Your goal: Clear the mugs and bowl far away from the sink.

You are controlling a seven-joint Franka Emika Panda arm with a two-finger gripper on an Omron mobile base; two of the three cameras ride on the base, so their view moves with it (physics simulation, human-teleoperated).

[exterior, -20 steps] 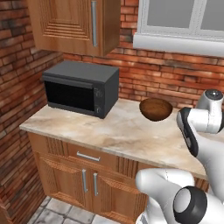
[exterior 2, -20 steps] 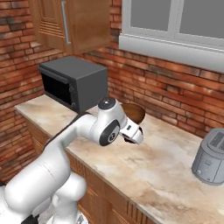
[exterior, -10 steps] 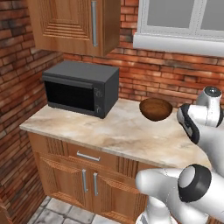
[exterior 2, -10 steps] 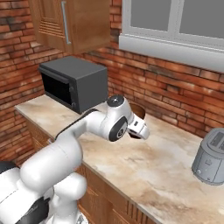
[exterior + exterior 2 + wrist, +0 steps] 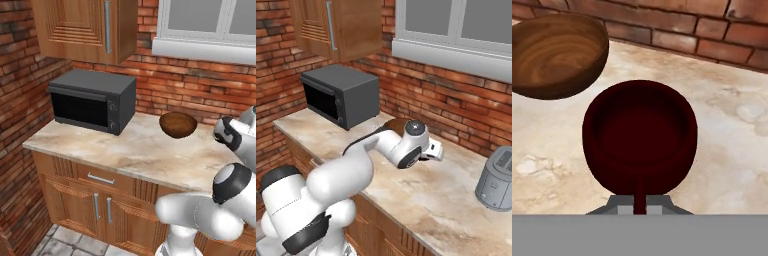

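Dark red and rounded, the mug [image 5: 640,135] sits right in front of my claw [image 5: 640,205], its handle running straight down between the finger tips, which are mostly cut off at the bottom, so I read the claw as closed on that handle. From the right base view the arm hides the mug. The wooden bowl [image 5: 558,55] lies just beside it on the marble bench [image 5: 130,150], near the brick wall, between the microwave [image 5: 92,100] and the toaster [image 5: 497,177].
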